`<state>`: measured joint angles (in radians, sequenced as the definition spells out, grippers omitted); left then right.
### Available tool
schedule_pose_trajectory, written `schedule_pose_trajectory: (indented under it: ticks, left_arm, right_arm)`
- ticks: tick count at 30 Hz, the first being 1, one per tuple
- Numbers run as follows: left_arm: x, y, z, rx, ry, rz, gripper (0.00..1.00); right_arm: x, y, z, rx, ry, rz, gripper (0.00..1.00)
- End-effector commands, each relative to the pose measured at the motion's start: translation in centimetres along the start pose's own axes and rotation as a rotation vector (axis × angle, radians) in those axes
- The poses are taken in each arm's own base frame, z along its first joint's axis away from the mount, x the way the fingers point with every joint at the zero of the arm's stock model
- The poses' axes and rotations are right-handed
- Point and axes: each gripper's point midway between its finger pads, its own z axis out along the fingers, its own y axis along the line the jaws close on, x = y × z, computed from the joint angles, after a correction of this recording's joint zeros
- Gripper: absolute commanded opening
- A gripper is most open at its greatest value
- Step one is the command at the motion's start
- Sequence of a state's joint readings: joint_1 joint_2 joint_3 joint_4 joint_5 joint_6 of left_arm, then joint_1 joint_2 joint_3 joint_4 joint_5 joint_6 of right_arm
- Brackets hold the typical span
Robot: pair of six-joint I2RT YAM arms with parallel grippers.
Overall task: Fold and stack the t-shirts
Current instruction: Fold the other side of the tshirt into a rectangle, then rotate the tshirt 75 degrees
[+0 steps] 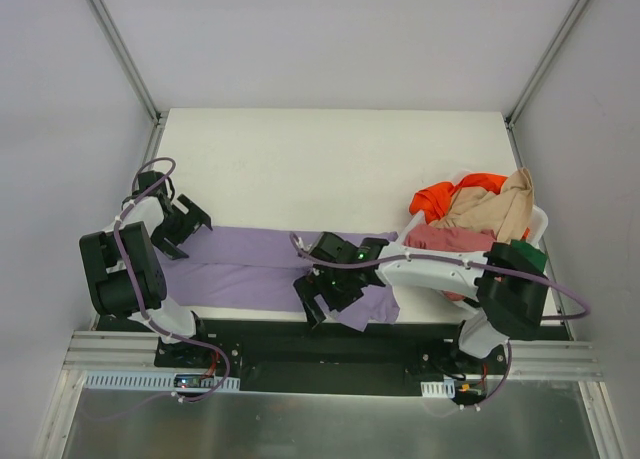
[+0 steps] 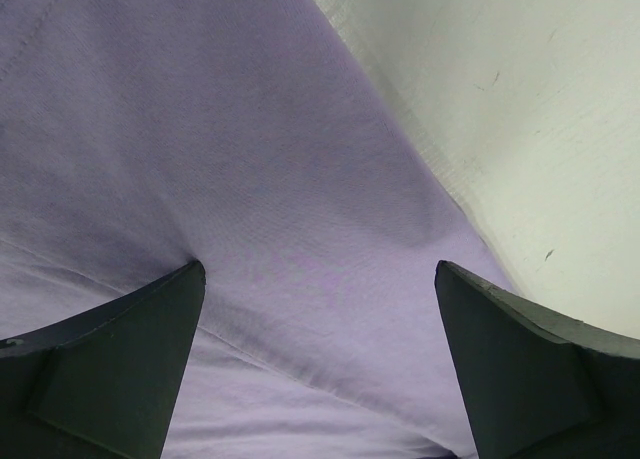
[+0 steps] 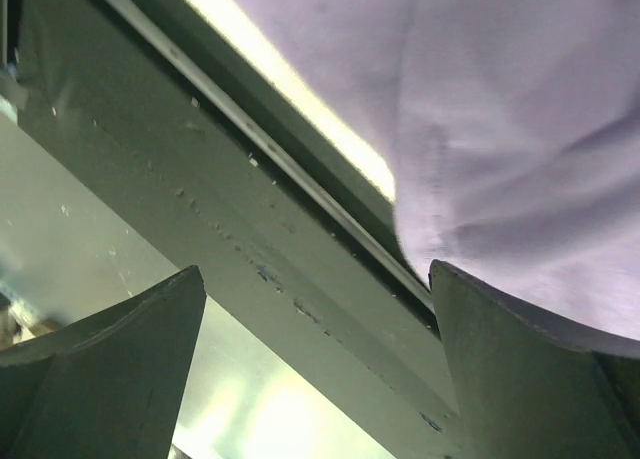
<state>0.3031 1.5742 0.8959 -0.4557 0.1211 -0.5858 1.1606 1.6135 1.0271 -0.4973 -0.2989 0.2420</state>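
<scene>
Folding stage: lavender t-shirt (image 1: 250, 264) lies stretched on the worktop (image 1: 330, 159) between both grippers. Left gripper (image 2: 318, 269) hovers spread wide above its end; right gripper (image 3: 315, 269), also spread, sits at the overhanging near edge. Next, I'd say, both must pinch cloth. Right arm (image 1: 440, 269) hides the shirt's other end; sleeves unreadable.

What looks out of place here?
The lavender t-shirt lies rumpled along the near edge of the table, and its corner by the right end effector droops past that edge, over the black rail. Nothing else stands out.
</scene>
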Motion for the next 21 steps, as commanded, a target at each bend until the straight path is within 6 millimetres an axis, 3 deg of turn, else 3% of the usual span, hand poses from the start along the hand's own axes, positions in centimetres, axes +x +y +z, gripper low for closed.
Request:
schedule_pose_trajectory:
  ticks: [1,8,13,18,20,21]
  left_arm:
    - [0.5,0.5,0.6,0.006,0.014,0.002,0.99]
    - [0.6,0.5,0.5,0.009,0.016,0.002,0.99]
    - [0.4,0.9,0.2,-0.001,-0.009,0.001,0.99]
    - [0.2,1.8,-0.6,-0.023,-0.039,-0.018,0.99]
    - [0.9,1.9,-0.6,-0.015,-0.027,-0.035,0.99]
    - [1.4,1.9,-0.6,-0.010,-0.016,-0.057,0.99]
  right_arm:
    - [-2.9,-3.3,-2.4,0.112,-0.158,0.178,0.96]
    - [-5.1,-9.1,-1.2,0.195,-0.150,0.364,0.96]
    - [-9.7,-14.8,-0.9,0.259,-0.145,0.472,0.96]
    - [-13.1,-18.3,0.0,0.130,-0.048,0.541,0.96]
    - [-15.7,-19.8,-0.4,0.079,-0.076,0.560,0.96]
    - [-18.2,-21.0,-1.9,0.085,-0.115,0.558,0.96]
